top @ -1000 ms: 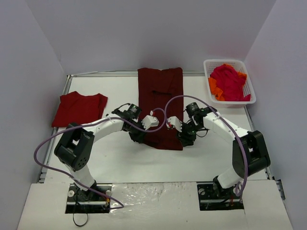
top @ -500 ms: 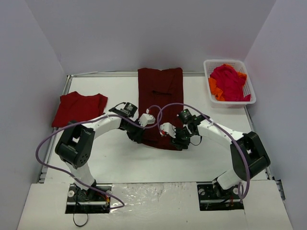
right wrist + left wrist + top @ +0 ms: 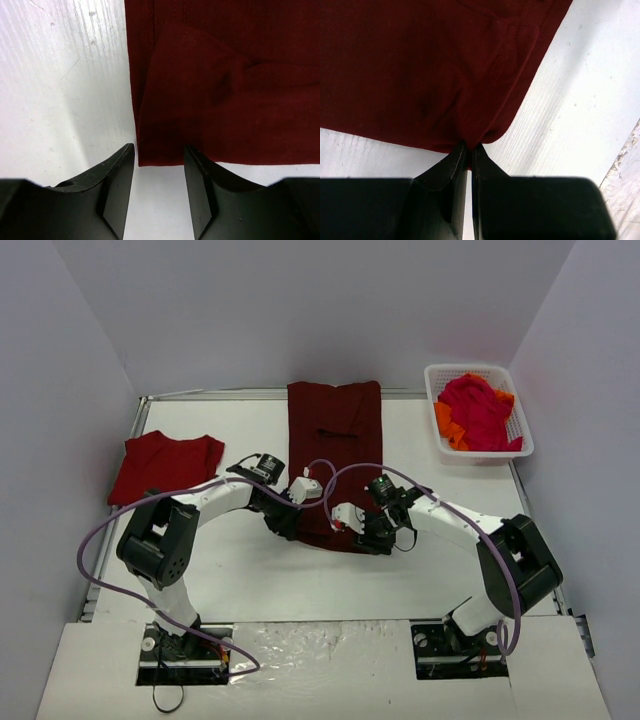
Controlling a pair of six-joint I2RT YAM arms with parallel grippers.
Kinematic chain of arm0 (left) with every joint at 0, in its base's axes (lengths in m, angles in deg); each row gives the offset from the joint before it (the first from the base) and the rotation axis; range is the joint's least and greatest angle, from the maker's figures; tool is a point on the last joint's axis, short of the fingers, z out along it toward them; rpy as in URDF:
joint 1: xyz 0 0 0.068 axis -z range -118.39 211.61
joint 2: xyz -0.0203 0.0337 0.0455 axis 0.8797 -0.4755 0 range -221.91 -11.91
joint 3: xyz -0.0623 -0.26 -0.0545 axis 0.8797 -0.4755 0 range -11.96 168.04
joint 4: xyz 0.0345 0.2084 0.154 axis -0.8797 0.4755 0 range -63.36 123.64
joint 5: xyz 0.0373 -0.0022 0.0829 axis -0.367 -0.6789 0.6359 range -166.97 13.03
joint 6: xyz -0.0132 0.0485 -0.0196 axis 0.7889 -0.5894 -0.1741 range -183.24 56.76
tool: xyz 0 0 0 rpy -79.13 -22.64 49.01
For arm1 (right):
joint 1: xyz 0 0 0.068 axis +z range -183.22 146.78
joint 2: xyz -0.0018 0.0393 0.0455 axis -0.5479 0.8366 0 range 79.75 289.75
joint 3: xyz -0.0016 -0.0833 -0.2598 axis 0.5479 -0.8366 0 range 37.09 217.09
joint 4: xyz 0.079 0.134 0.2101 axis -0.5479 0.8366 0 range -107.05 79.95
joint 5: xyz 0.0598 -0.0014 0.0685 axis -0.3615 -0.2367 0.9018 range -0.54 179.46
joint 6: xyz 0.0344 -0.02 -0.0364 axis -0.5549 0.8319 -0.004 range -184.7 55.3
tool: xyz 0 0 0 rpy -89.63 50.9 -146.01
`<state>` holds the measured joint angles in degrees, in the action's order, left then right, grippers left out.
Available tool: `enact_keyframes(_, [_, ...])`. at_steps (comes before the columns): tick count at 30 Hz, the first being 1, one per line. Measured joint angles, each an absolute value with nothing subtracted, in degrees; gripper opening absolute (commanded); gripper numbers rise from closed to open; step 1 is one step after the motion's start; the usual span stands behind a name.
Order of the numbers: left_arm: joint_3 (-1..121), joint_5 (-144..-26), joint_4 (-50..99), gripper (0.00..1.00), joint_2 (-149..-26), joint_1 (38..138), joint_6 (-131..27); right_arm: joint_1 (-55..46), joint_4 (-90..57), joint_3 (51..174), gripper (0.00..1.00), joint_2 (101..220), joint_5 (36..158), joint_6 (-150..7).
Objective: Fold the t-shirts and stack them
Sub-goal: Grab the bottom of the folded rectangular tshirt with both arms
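Large dark maroon t-shirt [image 3: 335, 440] lies flat as a long strip mid-table, collar end far and hem end near the arms. Top view: both wrists cover its near hem, so fingers and hem corners are hidden there.

Left gripper [image 3: 469, 150]: jaws almost together, pinching a small bump of the hem edge at the near-left corner. How much cloth is inside, can't tell; the fingers [image 3: 451, 172] block it.

Right gripper [image 3: 159, 149]: jaws apart, straddling the near-right hem corner. Cloth lies between the tips, nothing clamped. Whether the tips touch the white table [image 3: 250, 570] is unclear.

Both wrist views cut the shirt off at the frame edges.

Brighter red folded t-shirt [image 3: 165, 466] lies flat at far left, well apart. White plastic lattice basket [image 3: 470, 369] at far right holds crumpled crimson cloth [image 3: 480, 410] over orange cloth [image 3: 447, 425]; count not readable.
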<state>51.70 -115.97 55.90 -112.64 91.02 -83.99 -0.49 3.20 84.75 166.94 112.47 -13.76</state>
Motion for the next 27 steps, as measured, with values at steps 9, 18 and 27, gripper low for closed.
enact_keyframes(9, [52.0, -116.01, 56.16, 0.02, -113.47, 90.73, -83.99, -0.43, 2.5, 82.7, 0.41, 167.01, 110.76, -13.72])
enact_keyframes(18, [52.0, -116.01, 56.36, 0.02, -113.6, 90.67, -83.97, -0.18, 0.99, 82.35, 0.39, 168.04, 110.28, -13.96])
enact_keyframes(27, [52.77, -115.99, 56.99, 0.02, -113.62, 90.06, -83.77, -0.05, -0.12, 84.27, 0.12, 170.11, 109.74, -15.38])
